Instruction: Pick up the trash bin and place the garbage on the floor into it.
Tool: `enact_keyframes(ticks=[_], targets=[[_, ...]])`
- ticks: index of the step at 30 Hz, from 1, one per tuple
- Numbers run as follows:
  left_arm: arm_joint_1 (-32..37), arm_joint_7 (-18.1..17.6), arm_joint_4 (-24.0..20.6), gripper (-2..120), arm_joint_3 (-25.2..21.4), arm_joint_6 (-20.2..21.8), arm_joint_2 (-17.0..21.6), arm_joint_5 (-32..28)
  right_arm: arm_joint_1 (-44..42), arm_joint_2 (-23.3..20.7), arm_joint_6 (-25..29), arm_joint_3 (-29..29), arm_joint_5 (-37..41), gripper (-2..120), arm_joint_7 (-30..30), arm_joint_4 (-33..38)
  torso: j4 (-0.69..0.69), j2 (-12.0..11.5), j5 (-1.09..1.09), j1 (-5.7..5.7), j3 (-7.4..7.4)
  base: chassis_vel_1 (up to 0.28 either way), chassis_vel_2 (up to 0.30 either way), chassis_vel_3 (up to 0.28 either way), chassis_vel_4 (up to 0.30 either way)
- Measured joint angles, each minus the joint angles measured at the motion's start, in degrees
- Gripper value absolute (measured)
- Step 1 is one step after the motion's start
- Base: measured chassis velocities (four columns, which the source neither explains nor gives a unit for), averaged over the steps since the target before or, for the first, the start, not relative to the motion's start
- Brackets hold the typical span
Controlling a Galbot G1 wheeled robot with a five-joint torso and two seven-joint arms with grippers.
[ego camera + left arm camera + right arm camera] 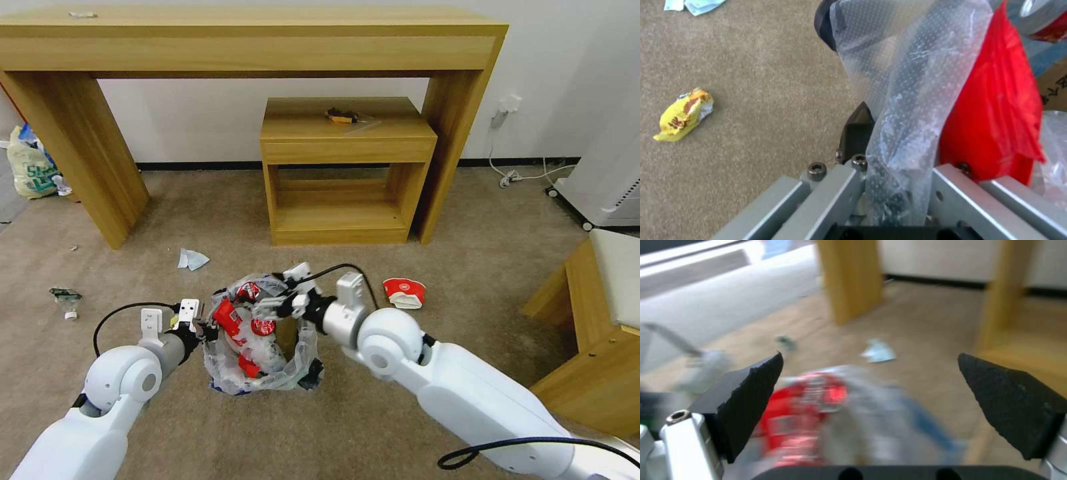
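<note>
The trash bin point(280, 370), dark and lined with a crinkly clear bag, stands on the beige carpet floor point(373, 427) and holds red wrappers point(230, 319). My left gripper point(203, 328) is shut on its rim; in the left wrist view the bag point(907, 100) and the dark rim point(824, 23) run between the fingers point(858, 130). My right gripper point(280, 303) hovers open over the bin's mouth, its fingertips point(751, 396) wide apart with nothing between them. Garbage on the floor: a red-white crumpled cup point(404, 292), a tissue point(192, 259), a small dark scrap point(65, 298) and a yellow wrapper point(683, 114).
A long wooden console table point(253, 40) spans the back wall, with a small wooden side table point(343, 167) under it. Another wooden piece point(593, 333) stands at the right. A yellowish printed bag point(30, 167) leans at the far left, and a white wheeled unit point(600, 187) with cables stands at the back right.
</note>
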Motion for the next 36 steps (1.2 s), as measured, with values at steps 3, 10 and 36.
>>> enact_keyframes(ticks=[3, 10, 36], targets=[[1.84, -0.27, -1.04, 0, -1.21, 0.00, -0.83, 0.54, -2.45, -1.01, 1.61, 3.04, -4.95, 100, 1.73, -0.62, -0.01, 0.00, 0.00, 0.00, 0.00, 0.000, 0.000, 0.000, 0.000], [3.06, -1.16, -2.28, 0, -2.27, 0.00, -1.51, 0.76, -10.97, 0.15, 2.77, 13.81, -9.56, 100, 2.62, -1.04, 0.01, 0.00, 0.00, 0.00, 0.00, 0.000, 0.000, 0.000, 0.000], [5.35, -1.36, -4.34, 0, -2.39, 0.00, -1.83, 0.64, -43.45, 12.70, 7.40, 46.44, -21.01, 100, -0.67, 4.75, 0.00, 0.00, -0.01, -0.01, -0.01, 0.000, 0.000, 0.000, 0.000]])
